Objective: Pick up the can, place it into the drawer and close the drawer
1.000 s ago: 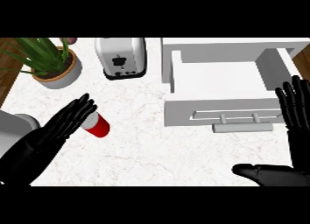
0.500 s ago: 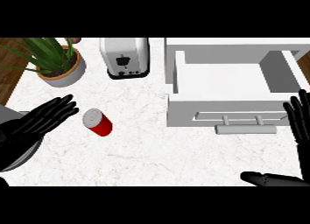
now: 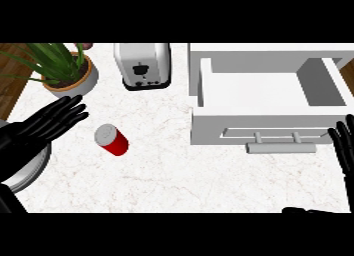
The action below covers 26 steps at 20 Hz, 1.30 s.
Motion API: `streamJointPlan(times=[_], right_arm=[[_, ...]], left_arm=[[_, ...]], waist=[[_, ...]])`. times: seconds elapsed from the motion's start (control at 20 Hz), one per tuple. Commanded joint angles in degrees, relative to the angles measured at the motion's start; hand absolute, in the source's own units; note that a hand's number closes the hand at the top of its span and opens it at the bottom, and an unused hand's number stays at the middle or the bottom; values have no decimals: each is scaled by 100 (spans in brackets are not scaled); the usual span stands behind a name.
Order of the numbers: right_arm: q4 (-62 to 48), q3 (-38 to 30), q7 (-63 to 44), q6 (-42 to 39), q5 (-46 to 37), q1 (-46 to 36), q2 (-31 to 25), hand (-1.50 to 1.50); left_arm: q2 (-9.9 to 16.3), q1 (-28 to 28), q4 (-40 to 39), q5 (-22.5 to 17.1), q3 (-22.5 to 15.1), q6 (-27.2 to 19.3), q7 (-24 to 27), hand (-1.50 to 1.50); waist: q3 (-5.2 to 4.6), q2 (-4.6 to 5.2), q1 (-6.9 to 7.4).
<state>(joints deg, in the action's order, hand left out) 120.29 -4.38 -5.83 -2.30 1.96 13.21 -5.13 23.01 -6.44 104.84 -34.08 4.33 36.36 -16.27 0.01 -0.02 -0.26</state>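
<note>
My left hand (image 3: pixel 51 122) hovers open and empty just beside the red can (image 3: pixel 112 140) standing on the bench (image 3: pixel 180 180); it looks light, rigid, slick and roll-prone, so I'd wrap its middle

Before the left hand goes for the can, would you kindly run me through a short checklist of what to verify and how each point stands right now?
1. Can within view and unobstructed: ok, it stands on the white counter, nothing on top of it.
2. Left hand ready to grasp: ok, fingers straight, apart from the can, holding nothing.
3. Drawer open to receive: ok, pulled out and its inside shows no contents.
4. Path from can to drawer: ok, bare counter between; the toaster stands farther back.
5. Right hand out of the way: ok, open beside the drawer handle.
6. Whether the can is dented or full: cannot tell.
</note>
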Motion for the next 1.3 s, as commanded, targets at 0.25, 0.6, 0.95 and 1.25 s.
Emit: streamJointPlan(times=[0.25,0.6,0.95,1.25], right_arm=[[-321,-320,513,-353,127,233,53,-150],[-40,-577,362,-632,311,456,-27,-150],[-574,-971,659,-754,456,133,-72,-150],[-505,-750,407,-621,138,-111,93,-150]], left_arm=[[-485,-278,-814,824,59,309,413,-150],[-881,-156,-1375,1710,-62,448,1121,-150],[-1152,-390,-1819,2344,-95,192,1521,-150],[-933,-684,-2875,2945,151,412,2528,-150]], waist=[[-1,0,2],[-2,0,-2],[-1,1,6],[-2,4,4]])
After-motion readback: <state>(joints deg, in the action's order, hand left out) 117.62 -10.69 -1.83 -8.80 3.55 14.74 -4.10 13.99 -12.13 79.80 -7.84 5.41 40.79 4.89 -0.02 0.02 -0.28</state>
